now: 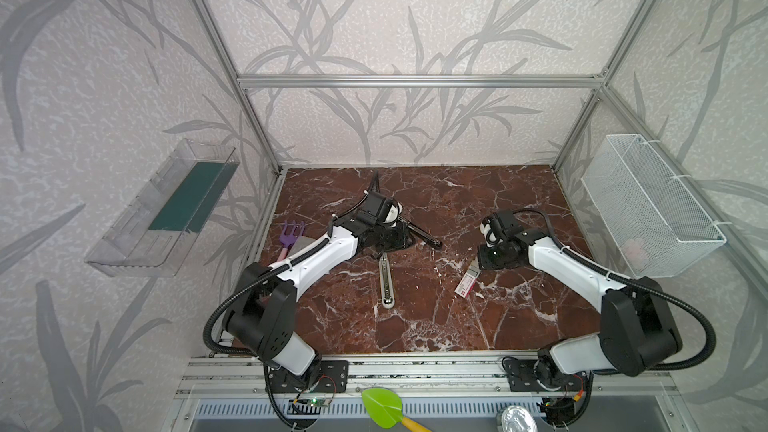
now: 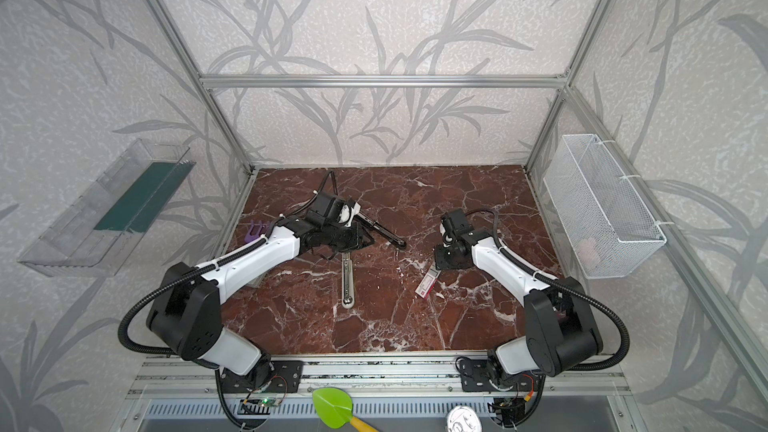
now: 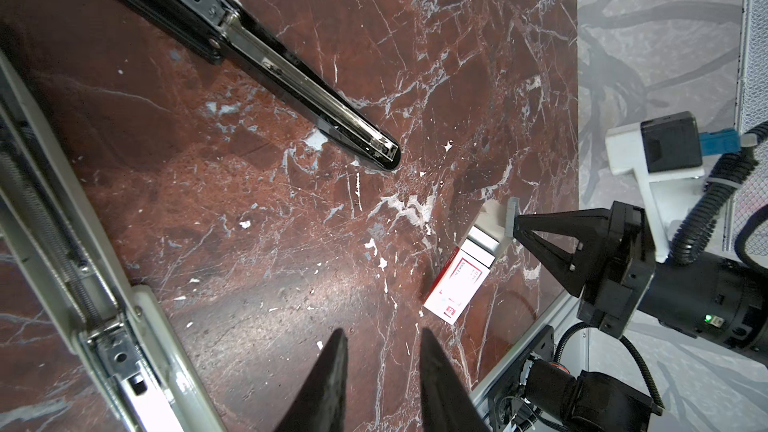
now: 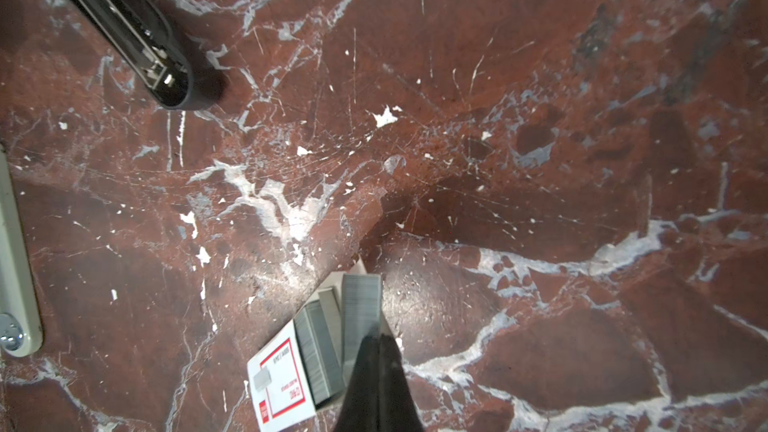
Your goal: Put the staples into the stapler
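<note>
The staples box [image 4: 282, 384], white with a red label, lies on the marble with its tray slid out; it also shows in both top views [image 1: 465, 284] [image 2: 427, 282]. My right gripper [image 4: 378, 338] is shut on a grey strip of staples [image 4: 360, 305], lifted just above the tray [image 3: 512, 218]. A black stapler [image 1: 424, 236] [image 3: 291, 76] lies opened at centre, its metal channel facing up. A cream and chrome stapler [image 1: 386, 280] [image 3: 83, 243] lies opened beside it. My left gripper [image 3: 382, 332] hovers open over bare table between the two staplers, with nothing between its fingers.
A purple toy rake [image 1: 293, 230] lies by the left frame rail. A clear shelf [image 1: 166, 209] hangs on the left wall and a white wire basket [image 1: 648, 205] on the right. A green scoop [image 1: 382, 407] and a metal lid [image 1: 513, 419] sit below the front edge.
</note>
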Robot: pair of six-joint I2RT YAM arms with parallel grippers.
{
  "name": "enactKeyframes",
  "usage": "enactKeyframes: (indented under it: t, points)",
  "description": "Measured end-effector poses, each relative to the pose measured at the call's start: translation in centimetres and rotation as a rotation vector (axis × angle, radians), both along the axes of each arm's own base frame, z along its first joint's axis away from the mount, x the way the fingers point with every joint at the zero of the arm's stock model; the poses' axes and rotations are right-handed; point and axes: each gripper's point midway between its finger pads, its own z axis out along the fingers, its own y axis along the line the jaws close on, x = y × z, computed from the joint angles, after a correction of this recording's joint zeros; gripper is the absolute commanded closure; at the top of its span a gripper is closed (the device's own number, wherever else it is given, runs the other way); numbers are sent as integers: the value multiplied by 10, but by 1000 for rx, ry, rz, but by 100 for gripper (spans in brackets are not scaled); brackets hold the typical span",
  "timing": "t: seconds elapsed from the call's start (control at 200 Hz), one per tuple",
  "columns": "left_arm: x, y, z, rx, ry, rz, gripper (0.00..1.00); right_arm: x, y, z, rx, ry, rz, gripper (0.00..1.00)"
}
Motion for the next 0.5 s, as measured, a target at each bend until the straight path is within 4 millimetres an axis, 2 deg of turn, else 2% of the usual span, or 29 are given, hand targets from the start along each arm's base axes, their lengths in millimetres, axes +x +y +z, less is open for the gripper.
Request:
enactKeyframes:
  t: [0.42, 0.5]
  points:
    - [-3, 1, -5, 2, 18, 2, 69, -4, -1, -44, -31, 80, 1, 98]
    - [-3, 1, -5, 2, 20, 1, 69, -2, 0, -49, -29, 85, 2, 94]
